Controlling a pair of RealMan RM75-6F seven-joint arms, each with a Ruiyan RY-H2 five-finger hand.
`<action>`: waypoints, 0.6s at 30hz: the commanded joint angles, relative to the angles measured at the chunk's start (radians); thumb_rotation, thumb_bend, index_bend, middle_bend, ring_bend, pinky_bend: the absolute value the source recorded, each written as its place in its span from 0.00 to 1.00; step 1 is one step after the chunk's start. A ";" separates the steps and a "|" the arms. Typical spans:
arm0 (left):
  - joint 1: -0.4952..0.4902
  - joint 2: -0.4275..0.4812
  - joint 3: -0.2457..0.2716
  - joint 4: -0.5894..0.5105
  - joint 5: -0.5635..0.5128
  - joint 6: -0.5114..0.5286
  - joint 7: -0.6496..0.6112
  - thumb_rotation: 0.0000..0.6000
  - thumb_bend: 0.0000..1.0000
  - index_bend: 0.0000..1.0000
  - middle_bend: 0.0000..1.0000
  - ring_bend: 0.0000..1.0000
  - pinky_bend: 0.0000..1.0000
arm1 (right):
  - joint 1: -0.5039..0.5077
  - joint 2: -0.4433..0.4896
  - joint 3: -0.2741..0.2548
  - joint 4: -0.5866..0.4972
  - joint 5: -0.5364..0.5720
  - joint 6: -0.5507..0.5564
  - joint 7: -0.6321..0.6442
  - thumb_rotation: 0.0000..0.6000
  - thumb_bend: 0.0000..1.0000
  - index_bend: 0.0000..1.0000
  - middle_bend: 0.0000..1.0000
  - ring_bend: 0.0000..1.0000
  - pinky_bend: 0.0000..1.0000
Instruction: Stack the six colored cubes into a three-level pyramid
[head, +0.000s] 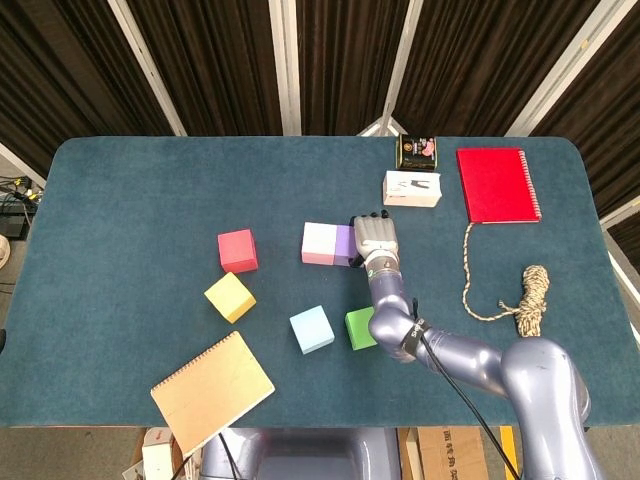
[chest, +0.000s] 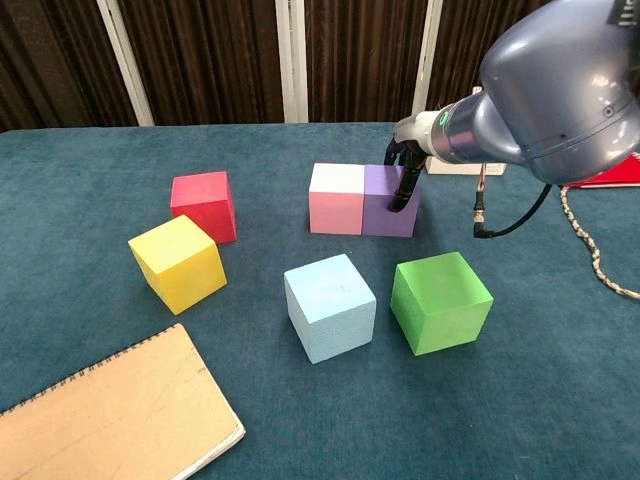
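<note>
The right hand (head: 377, 238) grips the purple cube (chest: 388, 200), which touches the pink cube (chest: 336, 198) mid-table. Far right lie a red notebook (head: 497, 184), a white box (head: 411, 188) and a rope (head: 530, 296).

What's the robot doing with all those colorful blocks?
It's building a pyramid from blocks. Its right hand is gripping the purple block, which sits right against the pink block on the table. The red, yellow, blue and green blocks sit apart, waiting. Nothing is stacked yet. The left hand isn't in view.
</note>
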 joint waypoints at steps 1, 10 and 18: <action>0.000 0.000 0.000 0.000 0.001 0.000 0.001 1.00 0.36 0.09 0.00 0.00 0.03 | 0.001 0.001 0.000 0.000 0.003 0.000 -0.003 1.00 0.43 0.33 0.24 0.13 0.00; -0.001 -0.001 0.000 0.000 0.000 0.000 0.003 1.00 0.36 0.09 0.00 0.00 0.03 | 0.005 0.010 -0.009 -0.006 0.026 -0.007 -0.028 1.00 0.43 0.27 0.20 0.10 0.00; 0.001 -0.001 -0.001 -0.002 -0.003 0.001 0.004 1.00 0.36 0.09 0.00 0.00 0.03 | 0.010 0.019 -0.011 -0.016 0.031 -0.008 -0.035 1.00 0.43 0.21 0.18 0.08 0.00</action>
